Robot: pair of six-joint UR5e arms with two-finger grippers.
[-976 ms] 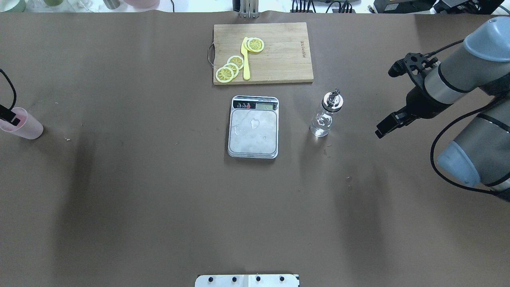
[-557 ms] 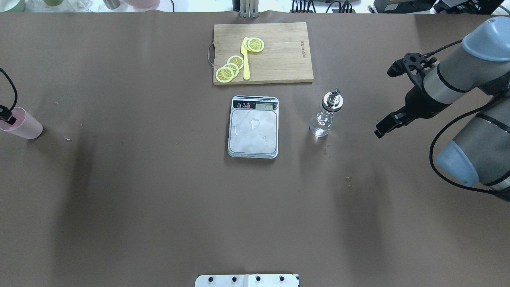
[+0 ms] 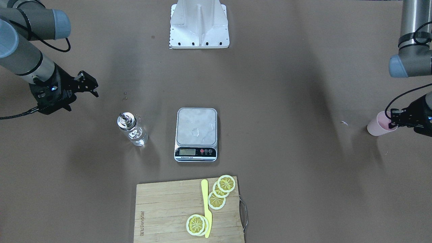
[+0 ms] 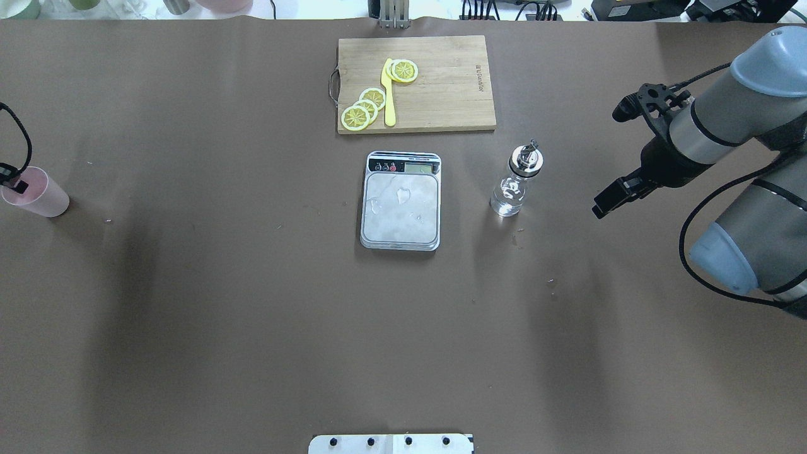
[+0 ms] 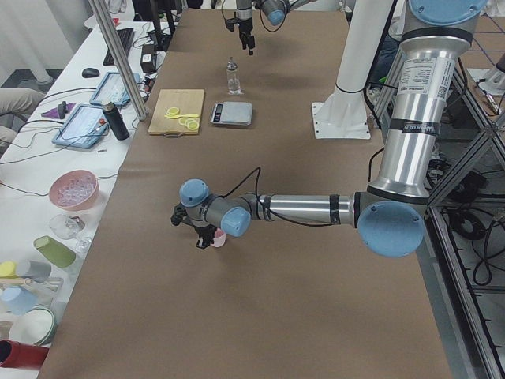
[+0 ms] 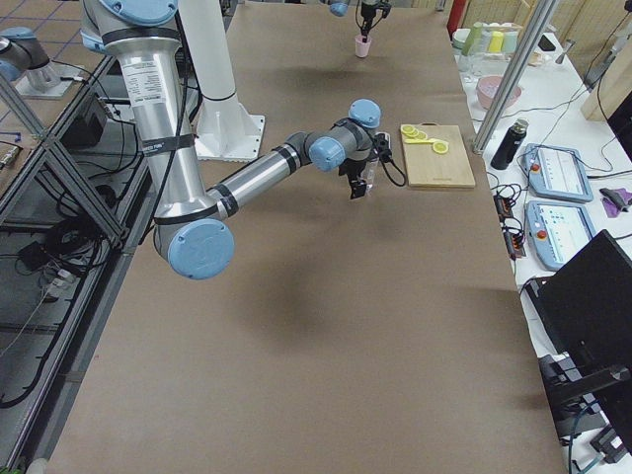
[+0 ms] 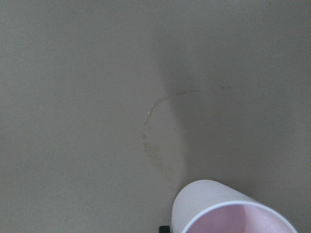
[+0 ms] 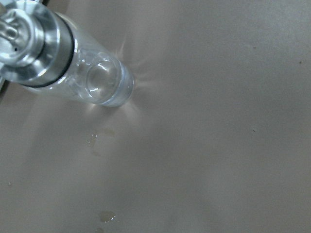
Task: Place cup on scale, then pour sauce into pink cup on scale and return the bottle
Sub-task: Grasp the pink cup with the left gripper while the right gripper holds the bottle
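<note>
The pink cup stands at the table's far left edge, also visible as the cup in the front view and the cup in the left wrist view. My left gripper is shut on the cup's rim, one finger inside. The scale lies mid-table with water drops on its plate and nothing else on it. Right of it stands the glass bottle with its silver cap, holding clear sauce. My right gripper hangs open to the right of the bottle, apart from it.
A wooden cutting board with lemon slices and a yellow knife lies behind the scale. The robot's base plate is at the near edge. Small wet spots mark the table by the bottle.
The cup in my left gripper has shifted slightly but its tilt looks the same. The right arm has barely moved.
</note>
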